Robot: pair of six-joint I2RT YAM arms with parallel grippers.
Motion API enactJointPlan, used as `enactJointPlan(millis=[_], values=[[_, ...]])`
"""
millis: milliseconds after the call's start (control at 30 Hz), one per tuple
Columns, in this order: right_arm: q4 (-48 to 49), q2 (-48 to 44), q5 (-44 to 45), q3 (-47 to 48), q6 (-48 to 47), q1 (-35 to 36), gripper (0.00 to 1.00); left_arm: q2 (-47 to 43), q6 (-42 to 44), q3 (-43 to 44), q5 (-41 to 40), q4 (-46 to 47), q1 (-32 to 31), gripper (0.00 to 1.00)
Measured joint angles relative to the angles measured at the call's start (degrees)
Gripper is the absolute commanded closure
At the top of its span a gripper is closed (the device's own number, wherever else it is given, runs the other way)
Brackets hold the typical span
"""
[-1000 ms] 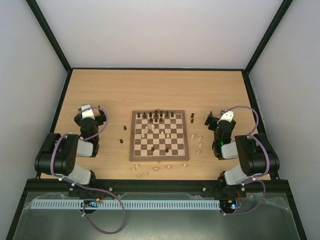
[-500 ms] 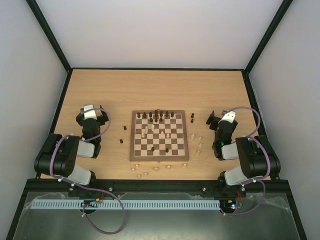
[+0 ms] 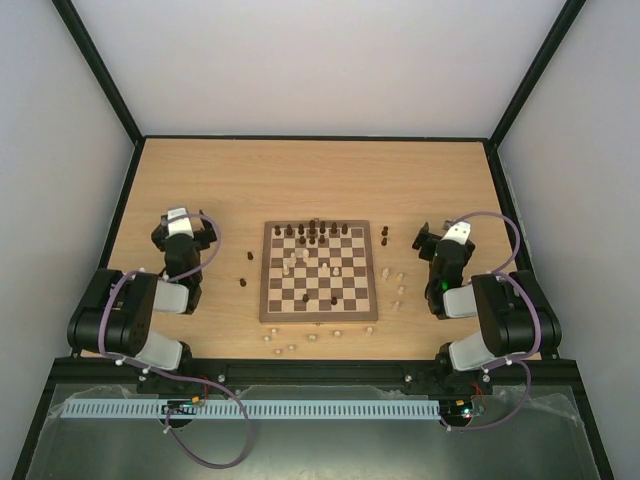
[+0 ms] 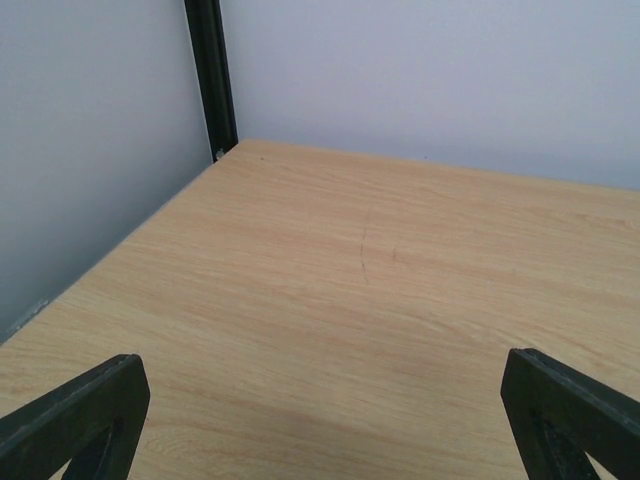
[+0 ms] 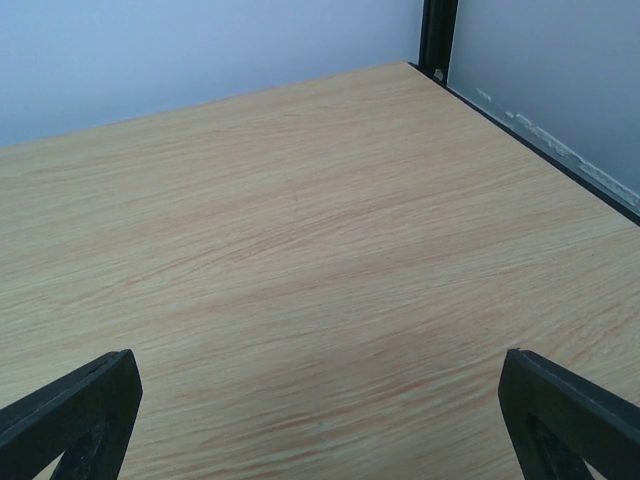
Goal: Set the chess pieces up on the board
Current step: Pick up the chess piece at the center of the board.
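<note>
The board (image 3: 280, 312) lies in the middle of the table in the top view. Dark chess pieces (image 3: 312, 233) crowd its far rows and a few pale ones (image 3: 294, 262) stand mid-board. More pieces lie off the board: pale ones (image 3: 290, 347) along its near edge and pale ones (image 3: 399, 290) at its right, dark ones (image 3: 244, 282) at its left. My left gripper (image 3: 181, 222) hangs open left of the board, nothing between its fingers (image 4: 80, 415). My right gripper (image 3: 440, 236) hangs open right of the board, its fingers (image 5: 570, 415) empty. Both wrist views show only bare table.
Two dark pieces (image 3: 385, 234) stand on the table just left of my right gripper. Black frame posts (image 4: 210, 75) and pale walls (image 5: 200, 50) close the table on the left, right and far sides.
The left gripper has edged slightly to the right, toward the board. The right arm and the pieces have not visibly moved.
</note>
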Motion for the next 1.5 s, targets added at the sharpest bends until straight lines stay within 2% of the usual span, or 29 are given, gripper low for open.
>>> enactJointPlan(millis=[167, 267, 400, 633, 700, 867, 967, 1067, 1167, 1333, 1400, 1500], values=[[-1.27, 0.04, -0.04, 1.84, 0.44, -0.24, 0.01, -5.44, 0.83, 7.54, -0.02, -13.75, -0.28, 0.0], [-1.22, 0.04, -0.04, 1.44, 0.5, -0.35, 0.01, -13.03, 1.44, 11.02, 0.63, -19.28, -0.31, 0.01], [-1.46, 0.04, -0.04, 1.51, 0.57, -0.37, 0.01, -22.67, 1.64, 13.18, 3.04, -25.73, -0.59, 0.01], [-2.58, -1.6, 0.31, 1.18, 0.7, -0.35, 0.01, -30.58, 1.57, 14.67, 8.39, -36.06, -2.86, 0.0], [-5.97, -7.13, 1.25, 0.35, 1.07, -0.37, 0.01, -32.68, 1.6, 14.67, 9.29, -38.6, -4.39, 0.01], [-15.61, -27.5, 1.55, 0.04, 0.96, -0.37, 0.01, -36.79, 1.57, 14.67, 11.43, -43.41, -6.71, 0.0], [-25.31, -37.9, 0.74, 2.21, 2.6, -0.37, 0.01, -39.43, 0.79, 15.1, 12.41, -46.97, -7.93, 0.0], [-37.44, -44.35, -0.02, 8.48, 6.34, -0.37, 0.01, -41.55, -2.56, 17.77, 12.61, -51.32, -8.72, 0.01], [-49.35, -46.47, -3.32, 18.49, 10.93, -0.39, 0.01, -42.16, -8.72, 25.22, 13.44, -58.12, -9.16, 0.0], [-65.07, -43.95, -16.31, 35.12, 17.4, -0.44, 0.01, -42.12, -16.0, 37.11, 19.32, -67.19, -9.14, 0.01], [-69.05, -42.1, -24.06, 38.6, 18.71, -0.48, 0.01, -42.73, -17.57, 39.08, 22.8, -69.61, -9.16, 0.0], [-73.02, -40.54, -32.11, 38.23, 21.2, -0.46, 0.01, -44.44, -18.88, 39.47, 28.87, -73.13, -9.16, 0.01]])
